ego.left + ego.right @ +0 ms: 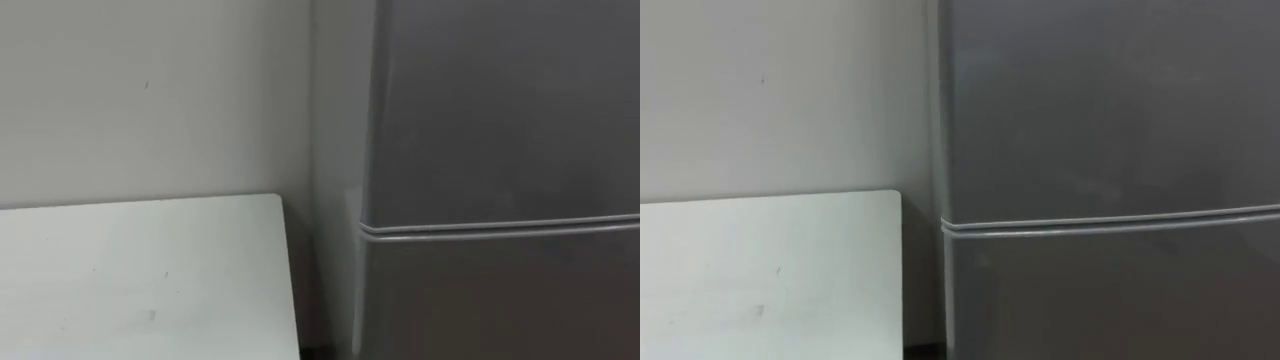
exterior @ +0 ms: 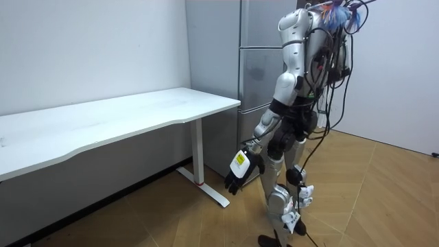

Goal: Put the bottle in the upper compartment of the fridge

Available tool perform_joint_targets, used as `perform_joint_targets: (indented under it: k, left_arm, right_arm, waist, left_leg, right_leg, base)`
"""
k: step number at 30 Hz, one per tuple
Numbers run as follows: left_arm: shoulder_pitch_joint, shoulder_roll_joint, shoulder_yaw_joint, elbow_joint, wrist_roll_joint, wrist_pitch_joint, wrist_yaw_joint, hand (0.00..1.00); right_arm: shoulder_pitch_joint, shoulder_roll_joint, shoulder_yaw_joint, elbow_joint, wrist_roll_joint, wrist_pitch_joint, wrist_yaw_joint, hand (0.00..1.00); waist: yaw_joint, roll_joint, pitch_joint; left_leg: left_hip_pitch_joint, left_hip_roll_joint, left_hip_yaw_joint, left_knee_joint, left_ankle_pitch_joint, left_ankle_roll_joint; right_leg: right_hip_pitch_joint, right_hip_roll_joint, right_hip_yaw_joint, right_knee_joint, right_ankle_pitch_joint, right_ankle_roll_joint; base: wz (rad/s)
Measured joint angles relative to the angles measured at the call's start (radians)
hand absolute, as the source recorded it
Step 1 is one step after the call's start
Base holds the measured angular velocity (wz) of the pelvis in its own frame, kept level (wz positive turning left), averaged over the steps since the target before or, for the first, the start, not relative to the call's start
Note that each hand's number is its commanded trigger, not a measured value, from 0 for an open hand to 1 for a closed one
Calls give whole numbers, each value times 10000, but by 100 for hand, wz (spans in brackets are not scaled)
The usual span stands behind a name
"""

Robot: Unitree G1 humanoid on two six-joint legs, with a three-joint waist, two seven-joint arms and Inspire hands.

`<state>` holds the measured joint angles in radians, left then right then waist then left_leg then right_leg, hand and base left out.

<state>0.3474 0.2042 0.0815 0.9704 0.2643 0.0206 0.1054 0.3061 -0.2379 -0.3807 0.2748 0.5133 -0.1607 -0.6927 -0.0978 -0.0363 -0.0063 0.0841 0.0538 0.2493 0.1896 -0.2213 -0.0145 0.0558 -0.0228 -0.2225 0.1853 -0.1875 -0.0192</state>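
At the far left, the white table (image 2: 123,113) runs along the pale wall (image 1: 150,100), its end just beside the fridge, likely so that things on it are within reach of the fridge. Its top is bare, and where the bottle is I cannot tell. The robot stands on the wooden floor (image 2: 384,192) by the table's end, facing the fridge close up. Its left hand (image 2: 241,170) hangs low at its side, fingers loose and pointing down with nothing in them that I can make out. That suggests an arm at rest, not one reaching. To the right, the grey fridge (image 1: 500,150) stands against the wall. Its upper door (image 1: 500,110) and lower door (image 1: 500,300) are both closed and meet at a light seam (image 1: 500,225). The head camera looks at that seam, probably to tell the upper compartment from the lower. I judge that the upper door has yet to be opened.
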Motion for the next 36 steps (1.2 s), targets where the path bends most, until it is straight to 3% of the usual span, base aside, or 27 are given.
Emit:
perform_joint_targets:
  k: [5, 6, 11, 18, 27, 36]
  left_arm:
    - [-24, -272, -13, -8, -1, 2, 0, 0]
    - [-15, -316, -14, 84, -7, 3, 0, 0]
    - [47, -405, -52, 358, -358, 7, -1, 0]
    - [93, -461, -75, 512, -409, -38, -13, 0]
    - [-98, -779, -534, 812, -771, 24, -33, 0]
    - [-447, -781, -543, 932, -729, 49, -587, 0]
  right_arm:
    - [28, 496, 778, 1832, 189, 37, 389, 0]
    - [8, 505, 1017, 2340, 275, 84, 557, 0]
    - [-27, 560, 1886, 4122, 205, 96, 1225, 0]
    - [-107, 801, 2765, 6278, -1714, 226, 2396, 0]
    - [-449, 949, 3739, 6982, -3335, 543, 3759, 0]
    - [-716, 945, 4455, 7124, -4077, 593, 5211, 0]
  waist:
    - [191, 94, 13]
    - [233, 143, 41]
    - [291, 236, 33]
    - [470, 303, 50]
    - [615, 441, 69]
    - [1061, 588, 78]
  left_leg:
    - [51, -21, -6, -4, 0, 1]
    - [137, -27, -4, -10, 0, 1]
    - [147, -75, -13, 8, -1, 3]
    - [152, -104, -105, 24, -1, 8]
    - [114, -135, -403, 102, -3, 12]
    - [-76, -142, -696, 218, -4, 15]
  right_leg:
    - [105, -20, -11, -5, -4, 11]
    - [143, -24, -7, -18, -22, 23]
    - [157, -90, -52, 21, -138, 69]
    - [187, -115, -86, 28, -161, 88]
    - [321, -148, -367, -17, -168, 89]
    - [342, -179, -720, 9, -196, 57]
  base:
    - [0]
    - [0]
    - [8]
    - [1]
    - [9]
    - [10]
